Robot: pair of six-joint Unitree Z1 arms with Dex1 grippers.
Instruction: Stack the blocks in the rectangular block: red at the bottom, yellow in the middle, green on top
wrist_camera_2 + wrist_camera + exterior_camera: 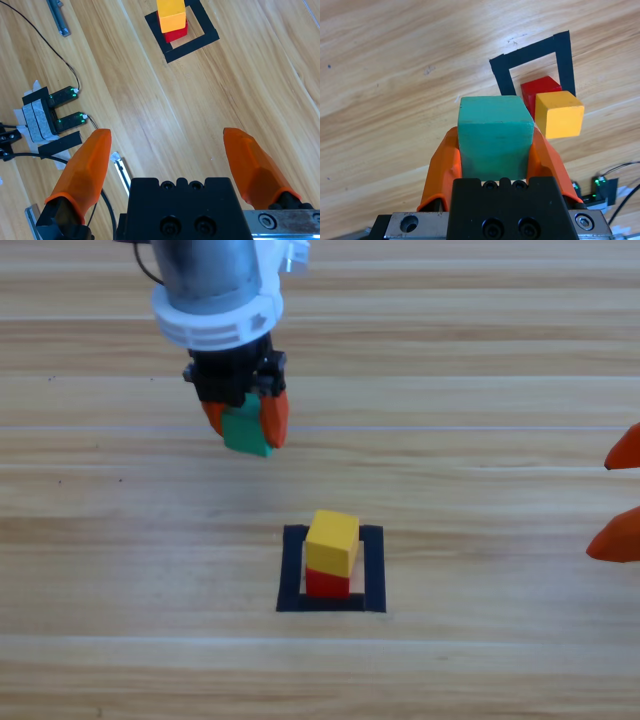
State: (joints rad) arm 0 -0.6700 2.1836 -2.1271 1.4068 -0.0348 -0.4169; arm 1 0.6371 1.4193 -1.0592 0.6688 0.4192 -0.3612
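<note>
Left gripper [246, 418] has the green cube [245, 429] pinched between its fingers, looks lifted off the table, back-left of the yellow [332, 542]-on-red [327, 582] stack inside the tape rectangle [291, 570]. Right gripper [620, 502] waits wide open at the edge.

Bare table [480, 570] around yellow-on-red stack [331, 553]

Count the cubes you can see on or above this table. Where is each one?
3. The red cube sits inside the tape rectangle, the yellow cube rests on it, and the green cube is gripped by the left gripper, away from the stack.
</note>
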